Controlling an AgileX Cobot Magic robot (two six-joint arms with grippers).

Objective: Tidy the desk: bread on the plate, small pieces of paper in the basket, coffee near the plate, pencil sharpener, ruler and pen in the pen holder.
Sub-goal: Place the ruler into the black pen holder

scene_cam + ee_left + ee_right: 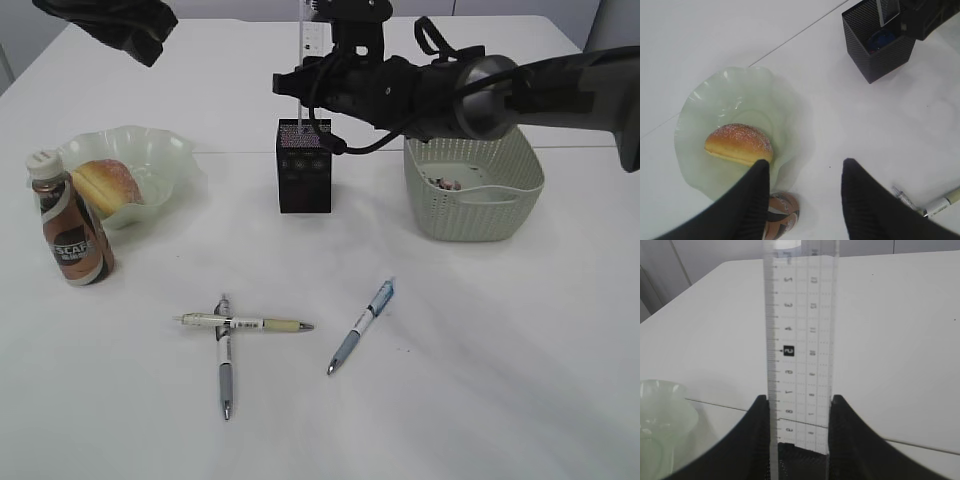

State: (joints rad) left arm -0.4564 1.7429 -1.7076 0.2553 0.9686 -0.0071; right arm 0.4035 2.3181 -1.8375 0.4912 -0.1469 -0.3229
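Observation:
My right gripper point(318, 78) point(799, 400) is shut on a clear ruler point(307, 40) point(800, 340) and holds it upright, its lower end at the mouth of the black mesh pen holder point(304, 175) point(800, 462) point(880, 50). A blue object point(882, 39) lies inside the holder. My left gripper point(130, 28) point(805, 167) is open and empty, high above the green plate point(165, 150) point(740, 95) with the bread point(105, 182) point(740, 142) on it. The coffee bottle point(68, 225) point(782, 217) stands beside the plate. Three pens point(245, 323) point(224, 360) point(362, 325) lie on the table in front.
A pale green basket point(480, 195) stands right of the pen holder with a small scrap point(447, 184) inside. Two of the pens lie crossed. One pen tip shows in the left wrist view point(940, 205).

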